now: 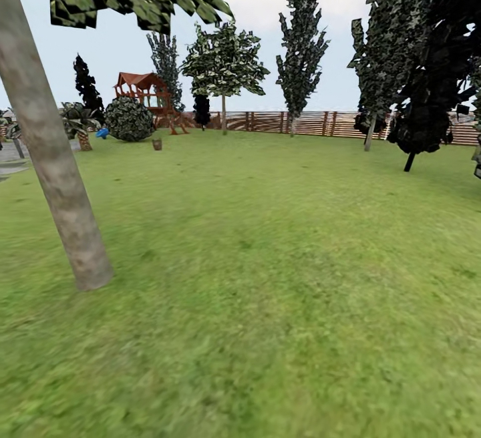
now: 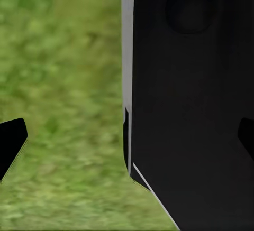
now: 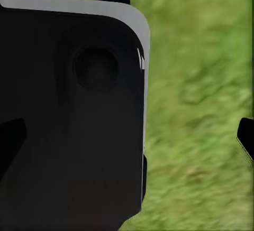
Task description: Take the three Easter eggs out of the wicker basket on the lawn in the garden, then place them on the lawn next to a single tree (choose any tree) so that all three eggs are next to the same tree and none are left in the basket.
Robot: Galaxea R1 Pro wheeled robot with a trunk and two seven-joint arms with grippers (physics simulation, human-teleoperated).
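Observation:
The lawn (image 1: 280,278) spreads out wide and green in front of me. A tree (image 1: 50,157) with a thick pale grey-brown trunk leans up at the near left, its blocky leaves overhead. Far off on the grass sits a small brown object (image 1: 157,144), too small to tell whether it is the wicker basket. The Easter eggs are out of view. My left gripper (image 2: 127,141) is open, its dark fingertips (image 2: 11,145) far apart with nothing between them. My right gripper (image 3: 127,141) is open as well, fingertips (image 3: 246,138) spread and holding nothing.
A brown slat fence (image 1: 300,122) closes the garden's far side. A wooden playset (image 1: 143,91) and a round bush (image 1: 129,119) stand at the back left. A black tree (image 1: 427,91) and columnar trees (image 1: 302,44) stand to the right. A black panel of my body (image 2: 190,104) fills part of each wrist view.

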